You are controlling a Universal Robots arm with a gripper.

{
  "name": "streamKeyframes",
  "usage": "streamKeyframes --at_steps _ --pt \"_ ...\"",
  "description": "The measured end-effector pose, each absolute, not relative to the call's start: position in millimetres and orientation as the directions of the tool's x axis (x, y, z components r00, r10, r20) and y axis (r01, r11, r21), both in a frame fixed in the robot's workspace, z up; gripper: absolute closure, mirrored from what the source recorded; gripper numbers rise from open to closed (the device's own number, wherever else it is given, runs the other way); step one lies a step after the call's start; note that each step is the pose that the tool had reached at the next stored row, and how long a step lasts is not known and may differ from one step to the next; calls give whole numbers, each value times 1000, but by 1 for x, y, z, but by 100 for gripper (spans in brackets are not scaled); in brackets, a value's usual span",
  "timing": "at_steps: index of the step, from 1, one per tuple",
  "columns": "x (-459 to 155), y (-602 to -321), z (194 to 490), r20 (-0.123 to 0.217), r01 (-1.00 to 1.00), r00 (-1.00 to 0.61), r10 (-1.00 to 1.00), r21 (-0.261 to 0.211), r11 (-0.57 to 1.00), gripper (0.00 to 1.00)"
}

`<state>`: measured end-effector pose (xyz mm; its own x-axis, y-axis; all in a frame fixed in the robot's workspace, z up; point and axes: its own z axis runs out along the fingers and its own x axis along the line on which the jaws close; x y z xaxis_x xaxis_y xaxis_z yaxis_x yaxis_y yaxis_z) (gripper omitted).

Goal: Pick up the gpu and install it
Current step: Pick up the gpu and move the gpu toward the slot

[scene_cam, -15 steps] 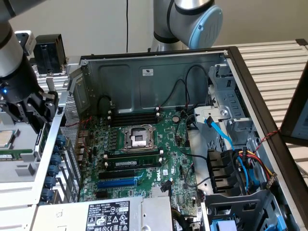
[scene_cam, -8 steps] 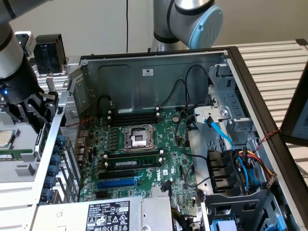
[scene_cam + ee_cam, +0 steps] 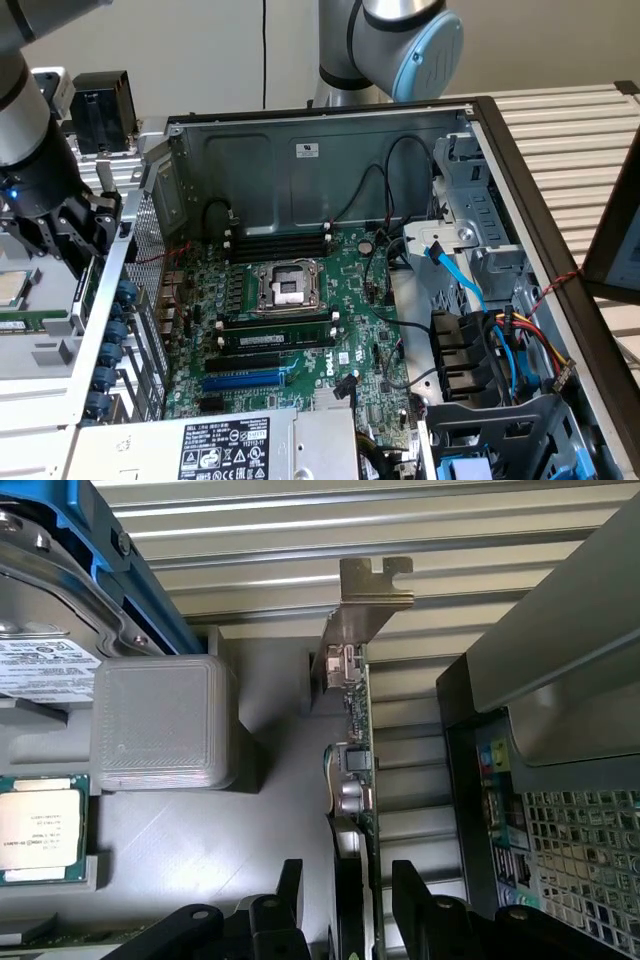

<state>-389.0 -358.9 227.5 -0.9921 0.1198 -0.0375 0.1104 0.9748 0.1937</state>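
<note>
Table (image 3: 560, 140): slatted, carries open PC case (image 3: 300, 160).
Arm (image 3: 30, 150): at 9 o'clock of the case in the exterior view, outside its wall.
Claw (image 3: 348, 882): spread wide, one finger each side of gpu, holding nothing; contact unclear.
Gpu (image 3: 358, 740): edge-on in grey tray (image 3: 200, 830), bracket (image 3: 372, 590) at the end away from the claw; black shroud in view, near end cut off.

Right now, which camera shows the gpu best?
The wrist view: the gpu stands edge-on, its bracket clear, between the open hand's fingers. In the exterior view the arm covers that spot beside the case.
</note>
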Motion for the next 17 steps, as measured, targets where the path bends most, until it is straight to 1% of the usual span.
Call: streamKeyframes --at_steps 7,8,9,10,12,17 --pt "-388 -359 224 -37 110 -992 120 193 975 52" --pt "-388 -358 224 -37 110 -992 120 194 975 54" --pt "-388 -358 224 -37 110 -992 120 193 975 60" --pt "-388 -358 224 -37 111 -992 120 193 975 60" --pt "-388 -358 224 -37 111 -992 120 193 975 72" --pt "-388 -358 233 -37 110 -992 120 194 975 73"
